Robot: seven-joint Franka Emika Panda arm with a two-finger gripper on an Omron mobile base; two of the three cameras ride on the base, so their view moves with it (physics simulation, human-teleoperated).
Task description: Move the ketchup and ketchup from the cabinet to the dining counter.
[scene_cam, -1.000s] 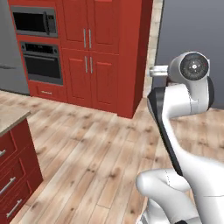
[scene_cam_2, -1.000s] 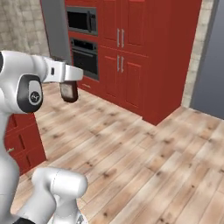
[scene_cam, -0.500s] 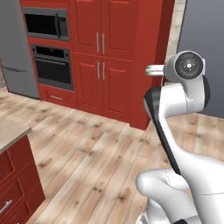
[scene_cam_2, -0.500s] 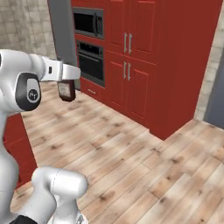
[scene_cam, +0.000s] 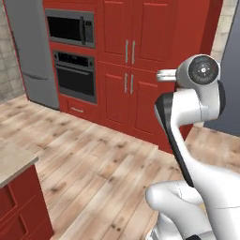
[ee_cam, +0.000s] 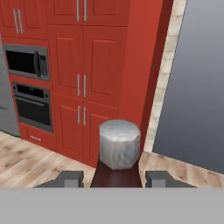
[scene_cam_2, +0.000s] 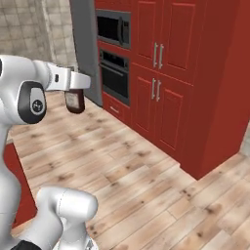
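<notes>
In the left base view, a beige marbled stone surface (scene_cam: 13, 161) on a red base is cut off at the lower left corner. Behind it stands a grey refrigerator (scene_cam: 29, 51), then a black microwave (scene_cam: 70, 29) over a black wall oven (scene_cam: 76, 77), both set in red housing. Right of these rises a tall red cabinet unit with raised-panel doors and vertical silver bar handles (scene_cam: 129, 70), and pale wood plank floor (scene_cam: 93, 164) lies open between it and the robot.

The white arm bends up from the base and its forearm reaches level, at about oven height in the right base view. The jaws (scene_cam_2: 74, 93) point level there, pinching a small dark red-brown ketchup bottle (scene_cam_2: 74, 100) that hangs in the air above the floor, well apart from the cabinet unit.

In the hand view the bottle's grey faceted cap (ee_cam: 119, 143) stands between the two dark fingertips (ee_cam: 70, 178); its body is mostly cut off below. The label is too blurred to read.
</notes>
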